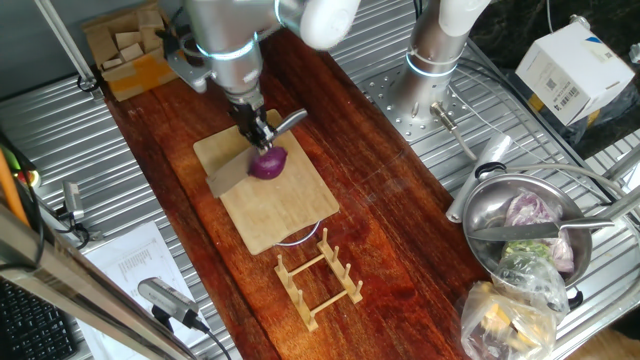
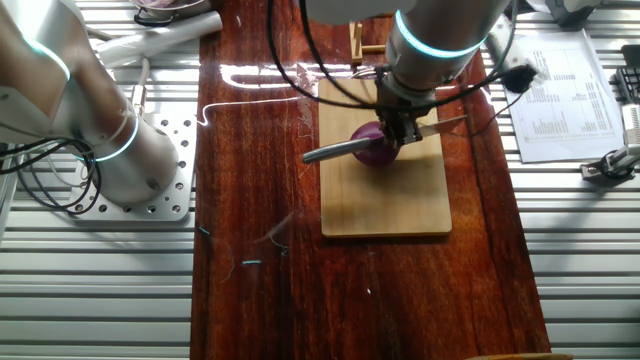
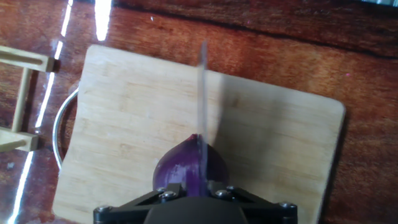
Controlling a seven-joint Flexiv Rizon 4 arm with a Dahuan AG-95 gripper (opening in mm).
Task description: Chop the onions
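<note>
A small dark purple onion (image 1: pixel 268 163) (image 2: pixel 374 148) (image 3: pixel 186 167) sits near the middle of the bamboo board (image 1: pixel 270 210) (image 2: pixel 385 200) (image 3: pixel 124 118). My gripper (image 1: pixel 258 132) (image 2: pixel 400 130) (image 3: pixel 198 202) hangs right over it, shut on a knife (image 1: pixel 228 175) (image 2: pixel 330 152). The blade (image 3: pixel 202 93) shows edge-on in the hand view. It runs across the top of the onion and seems to rest on it or slightly in it. The onion looks whole. The fingertips are hidden behind the hand's black body.
A wooden rack (image 1: pixel 318 278) stands just in front of the board. A metal bowl (image 1: pixel 520 225) with leafy vegetables and a knife sits at the right, next to a plastic bag (image 1: pixel 510 315). The second arm's base (image 1: pixel 435 60) and wooden blocks (image 1: pixel 125 50) are at the back.
</note>
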